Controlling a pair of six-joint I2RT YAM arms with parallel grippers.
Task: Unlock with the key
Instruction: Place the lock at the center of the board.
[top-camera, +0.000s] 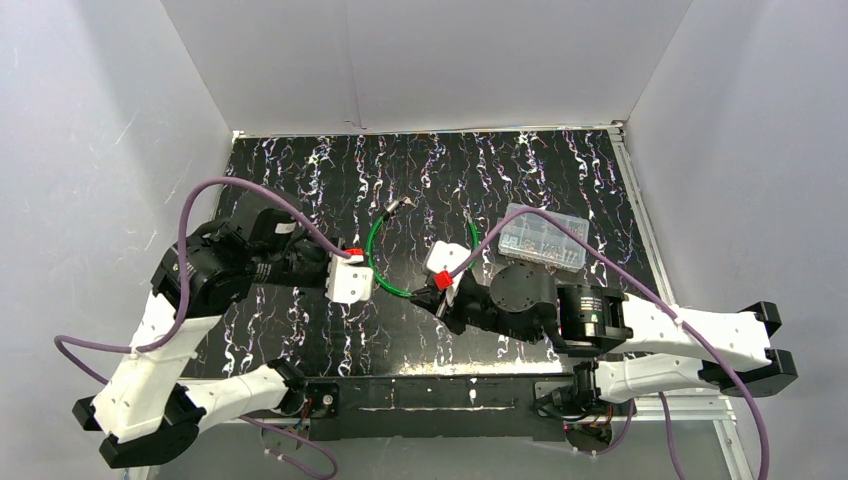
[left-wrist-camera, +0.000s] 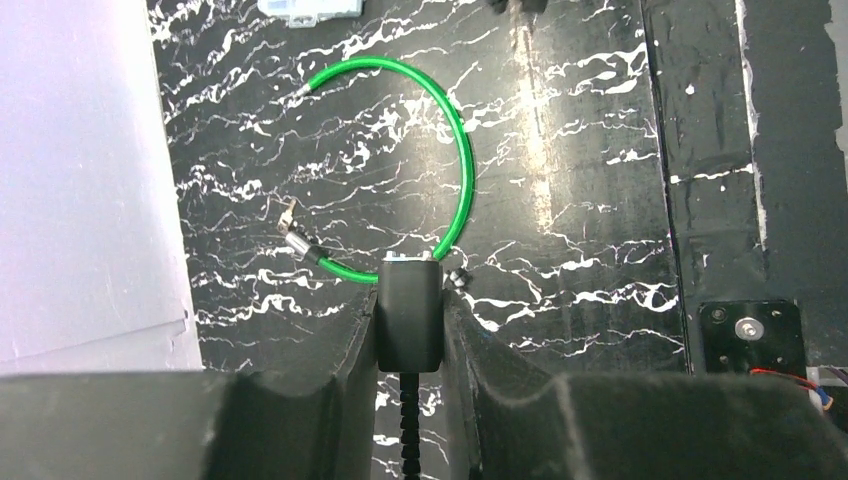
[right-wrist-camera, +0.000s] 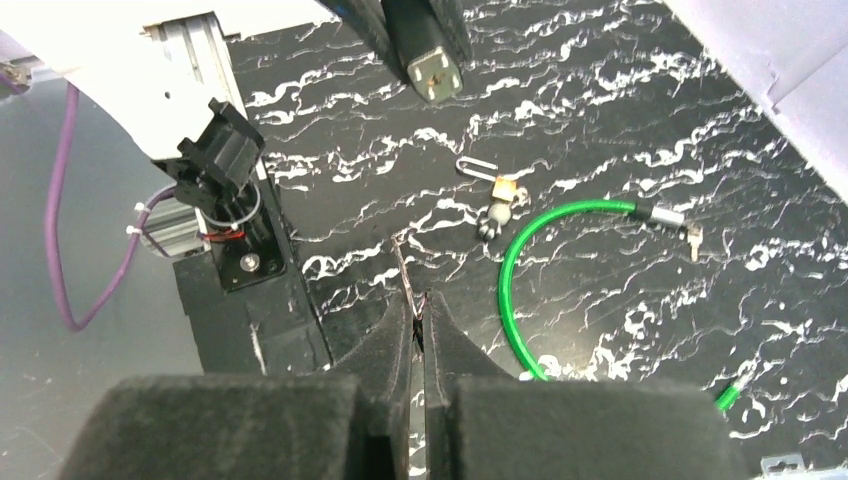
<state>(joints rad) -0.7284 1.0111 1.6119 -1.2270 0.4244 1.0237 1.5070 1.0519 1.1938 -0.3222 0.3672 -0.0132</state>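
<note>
No legible text, labels, numbers — none in any view.

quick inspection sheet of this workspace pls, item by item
surface: black white-veined table top
job's things: black lock body with thin black cord; thin metal blade, apparently the key
clutter: green cable loop; clear parts box; ring with small charm
grippers: left pincer shut on lock body; right pincer shut on key
cables: purple cables looping over both arms
surroundings: white walls on three sides
</note>
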